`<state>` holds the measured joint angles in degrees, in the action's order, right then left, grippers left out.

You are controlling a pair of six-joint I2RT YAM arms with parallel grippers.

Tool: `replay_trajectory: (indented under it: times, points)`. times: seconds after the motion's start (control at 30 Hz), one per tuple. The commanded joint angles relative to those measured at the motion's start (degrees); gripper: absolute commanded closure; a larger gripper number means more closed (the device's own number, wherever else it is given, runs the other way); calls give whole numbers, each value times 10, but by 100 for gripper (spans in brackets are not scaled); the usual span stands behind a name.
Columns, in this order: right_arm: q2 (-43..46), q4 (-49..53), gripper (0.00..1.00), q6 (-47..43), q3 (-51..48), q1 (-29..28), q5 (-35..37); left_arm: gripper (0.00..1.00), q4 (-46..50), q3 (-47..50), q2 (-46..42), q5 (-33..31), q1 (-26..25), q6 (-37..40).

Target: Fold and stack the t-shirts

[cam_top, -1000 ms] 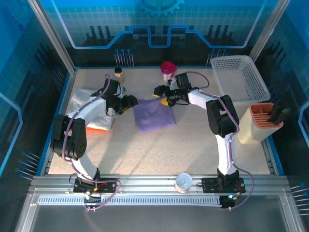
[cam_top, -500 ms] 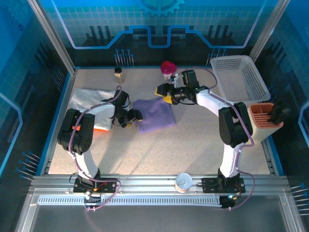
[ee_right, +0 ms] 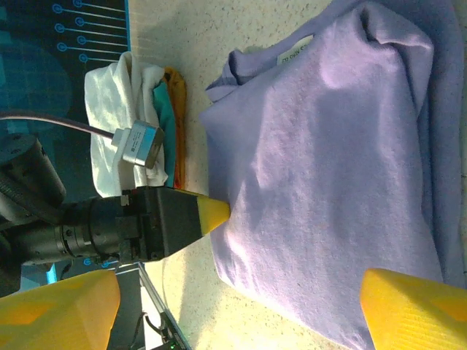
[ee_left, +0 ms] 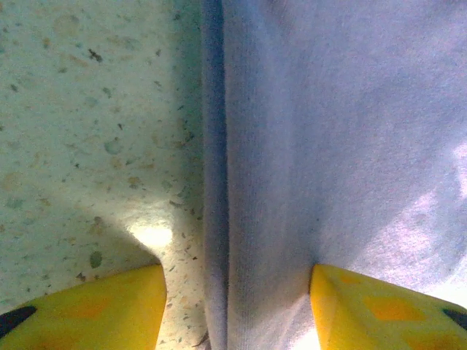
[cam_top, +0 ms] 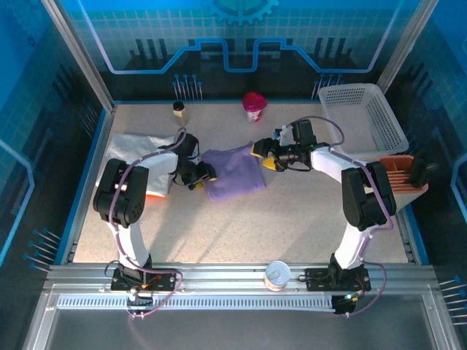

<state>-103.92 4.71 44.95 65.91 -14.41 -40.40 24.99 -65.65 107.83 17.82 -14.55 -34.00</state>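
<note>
One lavender shirt [cam_top: 233, 173], apart from basket [cam_top: 385, 120]

Lavender t-shirt [cam_top: 233, 172] folded flat, centre; white t-shirt [cam_top: 135, 149] atop orange t-shirt [cam_top: 151, 195], left.

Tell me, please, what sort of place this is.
Likely a robotics lab test cell: left arm and right arm bolted to a metal rail, blue panels walling the table, and a purple shirt laid out.
</note>
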Motion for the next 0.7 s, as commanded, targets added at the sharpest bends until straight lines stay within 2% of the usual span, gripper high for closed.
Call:
replay_trajectory:
  times: [0.0, 0.4, 0.67]
  points:
    - [24, -9, 14, -1, -3, 10, -13, 46, -68, -11, 32, 65, -27, -12]
    - [28, -11, 14, -3, -10, 13, -23, 52, -78, -24, 44, 76, -30, -9]
    - [33, -7, 14, -3, -18, 20, -19, 61, -91, -20, 65, 60, -31, -5]
